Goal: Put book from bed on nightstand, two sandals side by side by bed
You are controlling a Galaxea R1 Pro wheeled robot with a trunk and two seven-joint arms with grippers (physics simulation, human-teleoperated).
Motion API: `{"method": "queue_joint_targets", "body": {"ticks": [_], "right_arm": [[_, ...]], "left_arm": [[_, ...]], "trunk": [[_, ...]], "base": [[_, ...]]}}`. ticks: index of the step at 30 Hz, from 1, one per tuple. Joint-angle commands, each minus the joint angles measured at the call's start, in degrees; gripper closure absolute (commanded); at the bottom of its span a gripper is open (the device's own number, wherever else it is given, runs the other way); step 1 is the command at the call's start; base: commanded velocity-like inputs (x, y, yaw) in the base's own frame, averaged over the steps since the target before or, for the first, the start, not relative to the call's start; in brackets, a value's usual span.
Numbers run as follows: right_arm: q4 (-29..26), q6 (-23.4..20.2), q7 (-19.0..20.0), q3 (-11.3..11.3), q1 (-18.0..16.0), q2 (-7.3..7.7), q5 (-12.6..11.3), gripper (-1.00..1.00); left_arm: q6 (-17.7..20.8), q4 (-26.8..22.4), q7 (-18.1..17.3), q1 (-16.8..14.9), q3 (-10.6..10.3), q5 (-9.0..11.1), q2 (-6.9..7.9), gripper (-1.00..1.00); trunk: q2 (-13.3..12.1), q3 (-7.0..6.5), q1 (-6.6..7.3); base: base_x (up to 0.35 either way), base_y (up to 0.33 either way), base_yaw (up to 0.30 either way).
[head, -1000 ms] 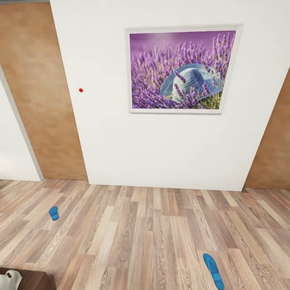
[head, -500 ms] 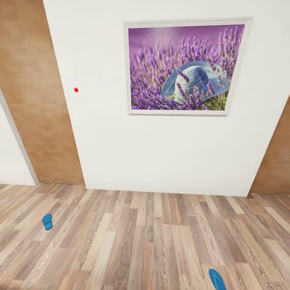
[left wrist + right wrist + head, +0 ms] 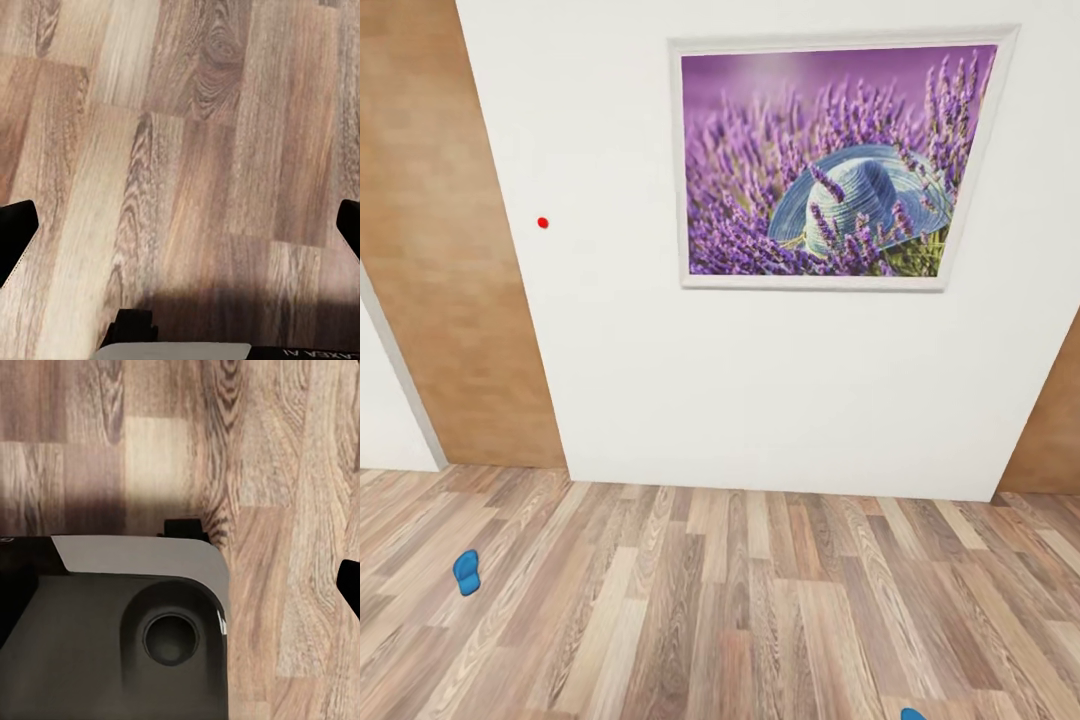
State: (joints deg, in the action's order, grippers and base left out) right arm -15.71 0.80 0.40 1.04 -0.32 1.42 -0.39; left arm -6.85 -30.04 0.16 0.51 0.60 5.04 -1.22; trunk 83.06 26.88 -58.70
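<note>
The head view faces a white wall [image 3: 620, 400] with 1 sandal [image 3: 466, 572] left and 1 sandal [image 3: 913, 714] at the bottom edge, well apart on the floor [image 3: 720, 600]; the left wrist view shows the left gripper [image 3: 180, 229] spread over planks, and the right wrist view the right gripper [image 3: 180, 585], seemingly apart above the robot's base [image 3: 112, 630], so the robot is likely travelling and must next approach a sandal.

A framed lavender-and-hat picture [image 3: 838, 160] hangs on a white wall [image 3: 760, 400] between brown wooden doors [image 3: 445, 260], above a wood-plank floor [image 3: 710, 610] where one blue sandal [image 3: 466, 572] lies at left, another sandal [image 3: 912, 714] barely visible at the bottom edge
</note>
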Motion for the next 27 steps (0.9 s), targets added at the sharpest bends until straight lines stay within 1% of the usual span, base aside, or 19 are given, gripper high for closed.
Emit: {"method": "queue_joint_targets", "body": {"ticks": [1, 4, 7, 11, 17, 21, 27], "right_arm": [[0.0, 0.1, 0.0, 0.1, 0.0, 0.01, 0.0, -1.00], [0.0, 0.1, 0.0, 0.1, 0.0, 0.05, 0.0, -1.00], [0.0, 0.1, 0.0, 0.1, 0.0, 0.02, 0.0, -1.00], [0.0, 0.1, 0.0, 0.1, 0.0, -0.04, 0.0, -1.00], [0.1, 0.1, 0.0, 0.1, 0.0, -0.05, 0.0, -1.00], [0.0, 0.1, 0.0, 0.1, 0.0, -0.09, 0.0, -1.00], [0.1, 0.1, 0.0, 0.1, 0.0, -0.07, 0.0, -1.00]], "left_arm": [[-0.2, -0.1, 0.0, 0.0, 0.2, 0.7, -0.02, -1.00], [-0.5, 0.0, 0.0, 0.0, 1.1, 1.4, -0.06, -1.00], [-0.6, 0.0, 0.0, 0.0, 1.5, 1.6, -0.12, -1.00], [-0.6, 0.0, -0.1, 0.0, 1.6, 1.7, -0.12, -1.00], [-0.6, 0.0, -0.1, 0.0, 1.7, 1.7, -0.10, -1.00], [-0.6, 1.4, -0.1, 0.0, 1.8, 1.7, -0.10, -1.00], [-0.6, 1.9, -0.1, 0.0, 1.8, 1.6, -0.10, -1.00]], "trunk": [[0.0, 0.05, -0.03], [0.0, 0.05, -0.03], [0.0, 0.05, -0.03], [0.0, 0.05, -0.03], [0.0, 0.05, -0.03], [0.0, 0.05, -0.03], [0.0, 0.05, -0.03]], "base": [[0.263, 0.113, 0.000], [0.281, 0.119, 0.000], [0.297, 0.124, 0.000], [0.306, 0.109, 0.000], [0.327, 0.019, 0.000], [0.332, 0.002, 0.000], [0.333, 0.000, 0.000]]}}
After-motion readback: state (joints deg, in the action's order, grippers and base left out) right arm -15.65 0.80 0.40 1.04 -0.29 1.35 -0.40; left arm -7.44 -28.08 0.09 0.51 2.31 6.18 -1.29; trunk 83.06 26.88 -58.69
